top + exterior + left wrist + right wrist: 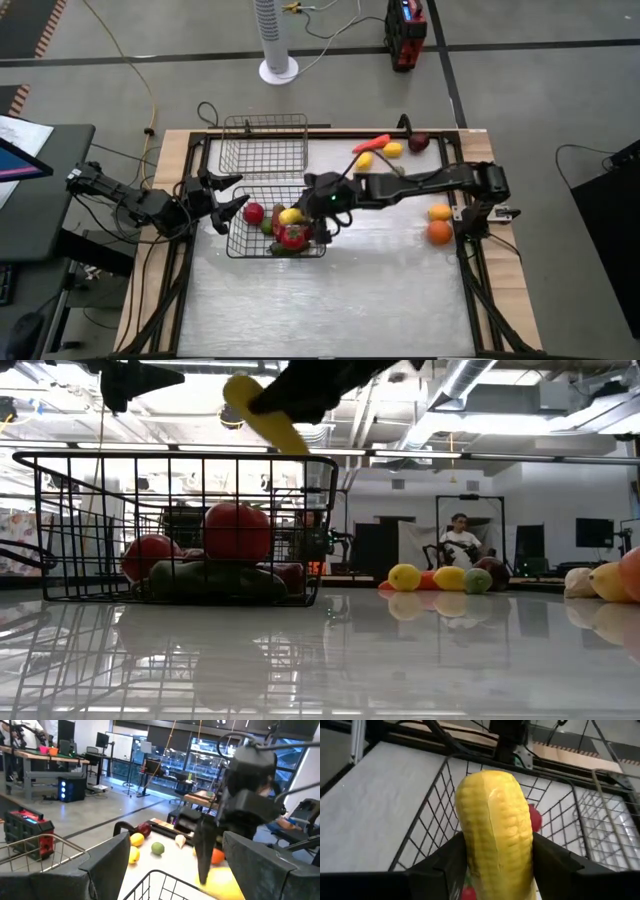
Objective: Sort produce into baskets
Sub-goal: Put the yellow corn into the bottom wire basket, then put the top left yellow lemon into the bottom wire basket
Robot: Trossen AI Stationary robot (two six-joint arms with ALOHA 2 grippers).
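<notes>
A yellow corn cob (494, 820) hangs above the dark wire basket (240, 245), with my right gripper (308, 210) shut on it. In the low view the corn (265, 418) sits above the basket's rim (175, 457). Red and green produce (237, 530) lies in that basket. The lighter wire basket (263, 145) stands just beyond it. My left gripper (232, 197) waits open at the dark basket's left side, nothing between its fingers. My right gripper pinches the corn's two sides (470, 855) between its two fingers (445, 865), near one end. The fingers come from the table's right, slanting down, and the cob sticks out forward past them. The corn is tilted and lifted clear, above the basket's rim.
More produce lies on the table: a red pepper (370, 143), two yellow pieces (392, 150) and a dark red one (418, 142) at the far right, and two orange ones (440, 232) by the right arm's base. The table's near half is bare.
</notes>
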